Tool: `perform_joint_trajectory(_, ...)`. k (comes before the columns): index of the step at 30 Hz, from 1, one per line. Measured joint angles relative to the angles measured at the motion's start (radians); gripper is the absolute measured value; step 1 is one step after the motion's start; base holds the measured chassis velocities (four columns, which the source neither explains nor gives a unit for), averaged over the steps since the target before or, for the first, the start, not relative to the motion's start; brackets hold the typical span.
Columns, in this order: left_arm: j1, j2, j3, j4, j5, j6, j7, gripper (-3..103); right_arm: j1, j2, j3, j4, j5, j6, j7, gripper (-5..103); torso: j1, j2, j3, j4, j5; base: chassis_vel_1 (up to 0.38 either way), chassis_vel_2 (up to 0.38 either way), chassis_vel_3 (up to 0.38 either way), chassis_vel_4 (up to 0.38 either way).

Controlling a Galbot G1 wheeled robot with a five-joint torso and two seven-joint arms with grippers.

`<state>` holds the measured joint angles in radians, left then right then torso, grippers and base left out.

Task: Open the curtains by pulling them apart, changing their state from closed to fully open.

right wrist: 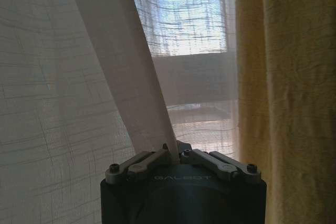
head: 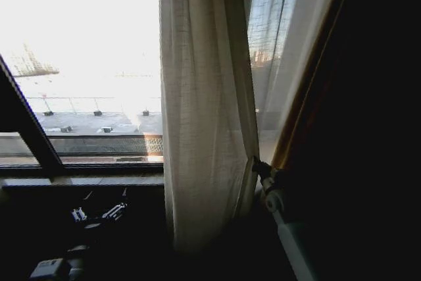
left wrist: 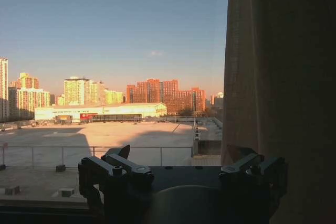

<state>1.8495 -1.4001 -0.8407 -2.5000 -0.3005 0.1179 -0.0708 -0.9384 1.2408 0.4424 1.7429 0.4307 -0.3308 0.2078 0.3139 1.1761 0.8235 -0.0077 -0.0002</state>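
The sheer white curtains [head: 205, 110] hang bunched in long pleats at the middle of the window, with bare glass to their left. My right gripper [head: 257, 164] is at the bunch's right edge, low down, shut on a fold of the fabric. In the right wrist view that fold [right wrist: 131, 77] runs up and away from the closed right gripper [right wrist: 175, 152]. My left gripper [head: 99, 215] hangs low at the left, under the sill, apart from the fabric. In the left wrist view the left gripper [left wrist: 181, 169] is open with nothing in it, and the curtains [left wrist: 278, 77] hang beside it.
A dark opaque drape with a tan edge [head: 309, 97] fills the right side, close behind my right arm. The tan drape [right wrist: 289, 87] also shows in the right wrist view. A dark window frame bar [head: 29, 123] slants at the left above the sill [head: 79, 180].
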Motion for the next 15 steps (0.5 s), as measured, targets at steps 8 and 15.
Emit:
perform_joint_trajectory(8,0.002,-0.002,0.001,0.000,0.000,-0.001,0.000,100,-0.015,0.001,0.000,0.001,-0.025,0.007,0.008,16,0.000,0.000,0.000,-0.0002,0.0015,-0.184,-0.200,0.204,0.194)
perform_joint_trajectory(15,0.003,-0.006,0.002,0.000,0.000,-0.002,0.000,100,-0.066,-0.005,-0.004,0.068,-0.055,0.013,0.008,37,0.000,0.000,0.000,0.0006,-0.0011,0.000,0.000,0.000,0.000)
